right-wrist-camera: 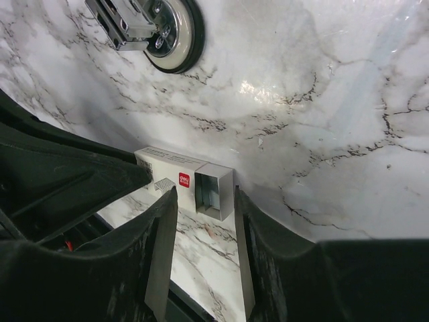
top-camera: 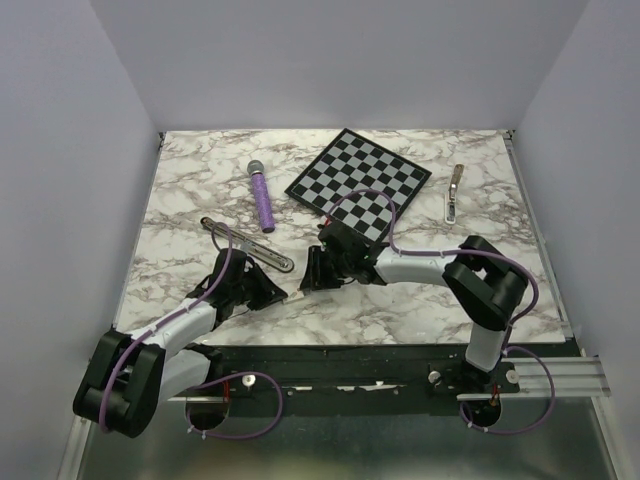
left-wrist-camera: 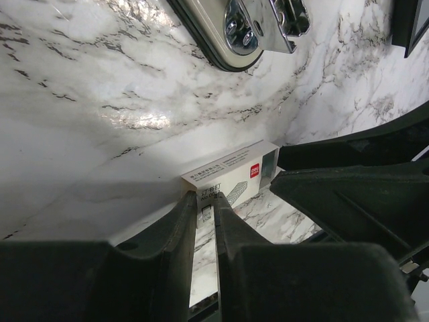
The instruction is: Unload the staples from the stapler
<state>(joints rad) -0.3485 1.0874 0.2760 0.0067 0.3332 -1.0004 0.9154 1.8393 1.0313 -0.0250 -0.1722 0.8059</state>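
On the worktop's left half, from above, the stapler lies slantwise, its near end just beyond the left gripper, the nearer one. Left wrist: jaws nearly together, grip unclear, stapler ahead. Right wrist: right gripper straddles a staple box, hold unclear; stapler ahead-left.

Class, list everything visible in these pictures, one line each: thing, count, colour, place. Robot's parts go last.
stapler: one, black and silver, left of centre.
cylinder: one, purple, behind the stapler.
chessboard: one, black and white, far centre.
metal bar: one, silver-tan, far right.
staple box: one, white, red logo, between the grippers, tray out.
staple strip: one, silver, inside the box.
table: one, white marble, underneath.
left gripper: one, black, at the box.
right gripper: one, black, fingers flanking the box's open end.
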